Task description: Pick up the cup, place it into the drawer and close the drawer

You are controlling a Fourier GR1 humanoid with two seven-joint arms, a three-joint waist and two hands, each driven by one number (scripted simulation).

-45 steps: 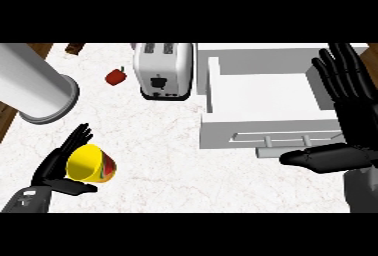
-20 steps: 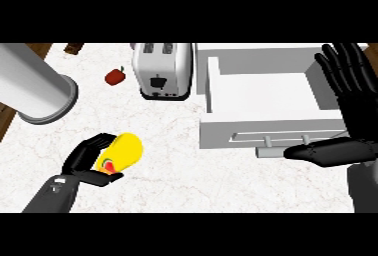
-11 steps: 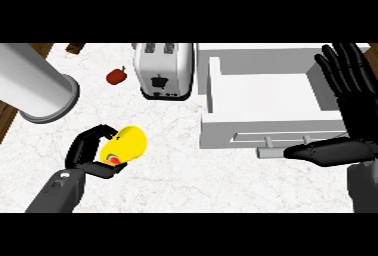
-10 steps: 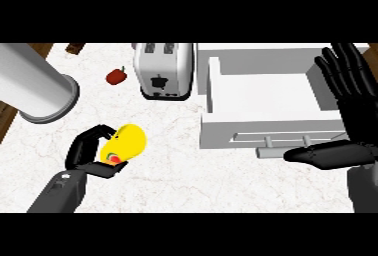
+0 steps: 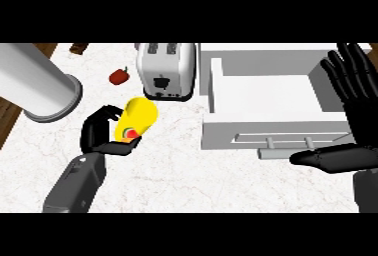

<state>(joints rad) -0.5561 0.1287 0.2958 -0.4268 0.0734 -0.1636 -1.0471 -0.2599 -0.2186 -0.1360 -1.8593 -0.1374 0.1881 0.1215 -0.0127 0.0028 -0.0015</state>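
White marbled tabletop (image 5: pixel 170 170), dark wood strip along its left edge. Left hand (image 5: pixel 100 135) angles up from the lower left, fingers and thumb curled round the cup (image 5: pixel 136 117): smooth, yellow, rounded, red-green mark on its side, held above the tabletop just short of the toaster (image 5: pixel 168 70). Right hand (image 5: pixel 351 100) at the right edge, fingers straight and spread, holding nothing, beside the open white drawer (image 5: pixel 266 105), boxy with a bar handle. Further back: small red pepper-like thing (image 5: pixel 119 76), big grey cylinder (image 5: pixel 33 82).
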